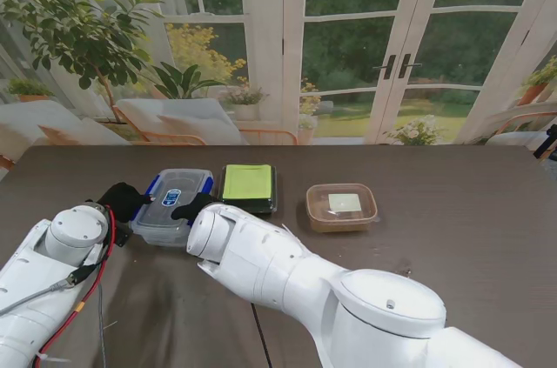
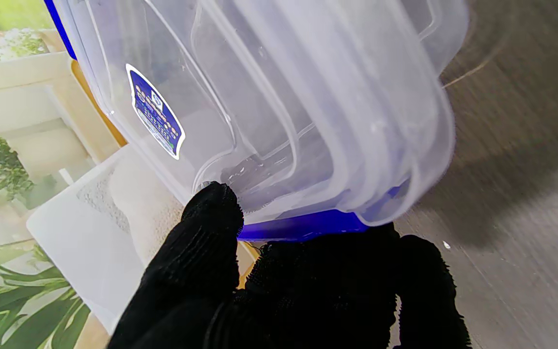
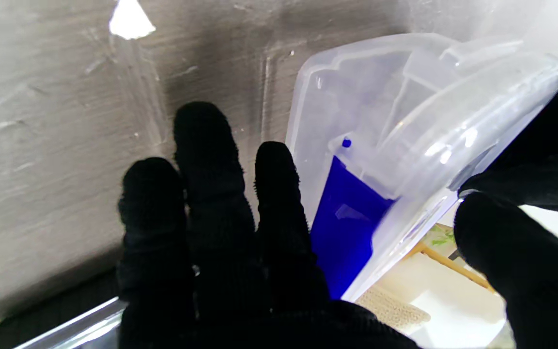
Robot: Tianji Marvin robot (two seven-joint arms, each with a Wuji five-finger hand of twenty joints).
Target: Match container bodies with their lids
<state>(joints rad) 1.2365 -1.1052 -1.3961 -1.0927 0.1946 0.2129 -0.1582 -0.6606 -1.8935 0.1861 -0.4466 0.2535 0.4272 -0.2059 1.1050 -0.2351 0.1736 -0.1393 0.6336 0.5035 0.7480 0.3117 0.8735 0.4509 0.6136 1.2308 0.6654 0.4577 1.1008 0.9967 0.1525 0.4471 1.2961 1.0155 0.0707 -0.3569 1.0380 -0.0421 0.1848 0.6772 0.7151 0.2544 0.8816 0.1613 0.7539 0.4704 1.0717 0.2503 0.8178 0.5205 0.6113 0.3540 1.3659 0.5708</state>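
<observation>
Here the left hand [image 2: 269,286] has its gloved fingers [image 2: 211,232] against one side of the clear container [image 1: 174,204]: the thumb presses on the lid's edge while the others curl under the blue latch [image 2: 303,225], so it is gripping that side. The right hand [image 3: 240,232] takes the opposite side; its thumb [image 3: 526,252] lies over the lid's rim and three fingers reach beneath, beside the other blue latch [image 3: 344,228], closed on the box too. Holding both sides like this probably serves to steady the body while the lid is pressed home and the latches are snapped down; whether they have caught yet I cannot tell.

From the stand, the container sits on the dark bench [image 1: 452,229] on my left, between the two hands, its lid on. Whether it rests on the bench or is tipped up slightly I cannot tell. The lid carries a blue label [image 2: 155,116] with white print, too small and blurred to read.

Just right of it lies a black container [image 1: 250,188] with a yellow-green lid, close beside the clear one. Farther right, apart from both, is a brown container [image 1: 341,207] with a clear lid and a pale square label on top; no writing is legible there. Both look already paired.
</observation>
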